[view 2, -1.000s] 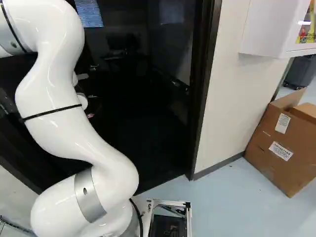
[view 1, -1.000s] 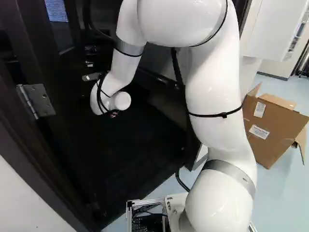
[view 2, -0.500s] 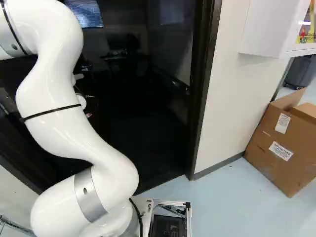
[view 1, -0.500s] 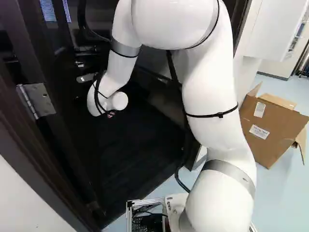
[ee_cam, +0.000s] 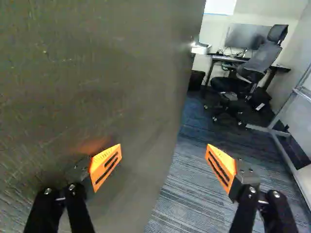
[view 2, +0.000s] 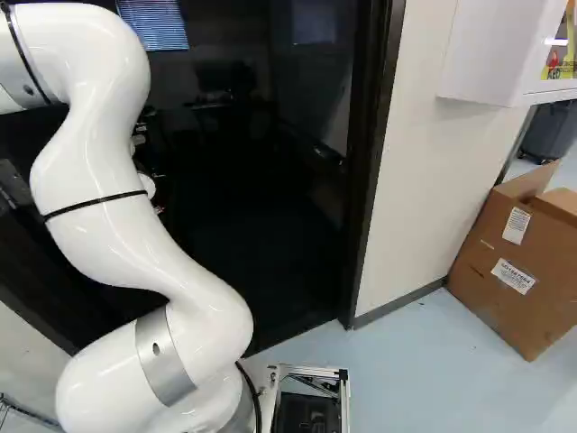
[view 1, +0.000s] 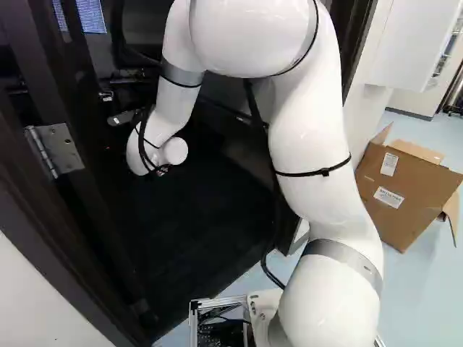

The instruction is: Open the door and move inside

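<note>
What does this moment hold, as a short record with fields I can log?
door: open, room visible past its edge
hand: open, holding nothing; one finger over the door's face, the other past its edge
arm: reaching into the doorway
inside: office chair, desk, monitor
outside: cardboard box right of the door frame in the right base view
entry: base not yet through
</note>
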